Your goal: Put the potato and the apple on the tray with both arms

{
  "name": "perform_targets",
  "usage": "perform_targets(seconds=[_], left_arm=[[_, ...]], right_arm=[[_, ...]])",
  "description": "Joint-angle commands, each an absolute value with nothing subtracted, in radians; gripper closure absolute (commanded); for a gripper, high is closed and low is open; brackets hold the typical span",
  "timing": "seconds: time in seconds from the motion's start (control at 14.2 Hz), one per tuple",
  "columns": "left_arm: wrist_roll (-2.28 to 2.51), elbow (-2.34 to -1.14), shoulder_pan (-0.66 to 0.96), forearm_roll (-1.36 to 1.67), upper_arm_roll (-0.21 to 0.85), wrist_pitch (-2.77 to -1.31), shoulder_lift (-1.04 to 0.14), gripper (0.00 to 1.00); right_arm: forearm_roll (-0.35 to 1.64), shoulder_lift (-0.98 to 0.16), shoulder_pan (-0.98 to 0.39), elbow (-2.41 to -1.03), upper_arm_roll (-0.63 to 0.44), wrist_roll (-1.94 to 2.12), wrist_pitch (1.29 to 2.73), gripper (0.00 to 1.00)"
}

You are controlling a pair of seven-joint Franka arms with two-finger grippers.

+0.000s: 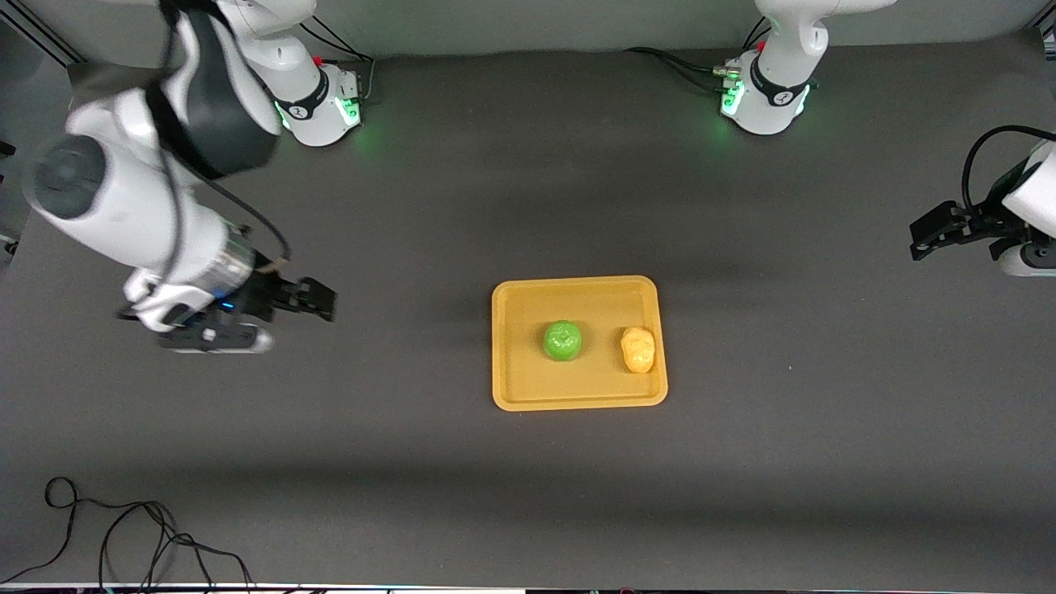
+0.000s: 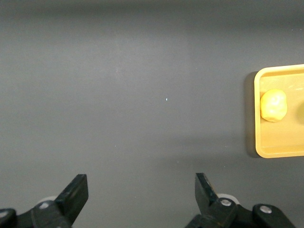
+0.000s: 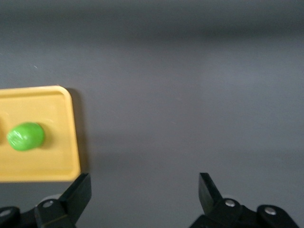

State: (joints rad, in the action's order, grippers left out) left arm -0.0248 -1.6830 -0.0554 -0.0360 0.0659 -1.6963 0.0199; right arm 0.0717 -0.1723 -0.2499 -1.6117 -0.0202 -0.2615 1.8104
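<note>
The yellow-orange tray (image 1: 577, 400) lies mid-table. On it rest the green apple (image 1: 563, 340) and, beside it toward the left arm's end, the lumpy potato (image 1: 638, 349). My right gripper (image 1: 323, 302) hangs open and empty over bare table toward the right arm's end, well away from the tray. My left gripper (image 1: 922, 238) is open and empty over the table's left-arm end. The left wrist view shows the potato (image 2: 273, 105) on the tray (image 2: 259, 142), with the left gripper (image 2: 141, 190) apart from it. The right wrist view shows the apple (image 3: 25, 136) on the tray (image 3: 71, 161), clear of the right gripper (image 3: 145, 190).
A loose black cable (image 1: 124, 536) lies on the dark table mat near the front camera at the right arm's end. The two green-lit arm bases (image 1: 326, 103) (image 1: 763, 99) stand along the table's back edge.
</note>
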Motion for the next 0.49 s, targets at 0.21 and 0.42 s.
perform_targets(seconds=[0.21,0.42], left_arm=[[-0.040,-1.698,-0.052,-0.031,0.060,-1.678,0.038,0.00],[-0.040,-1.698,-0.055,-0.029,0.060,-1.672,0.038,0.00]], right_arm=[[0.022,0.018,-0.075,-1.658,0.003,-0.170,1.665,0.00],[0.003,0.070,0.006,-1.655,0.032,-0.129,1.597,0.00]])
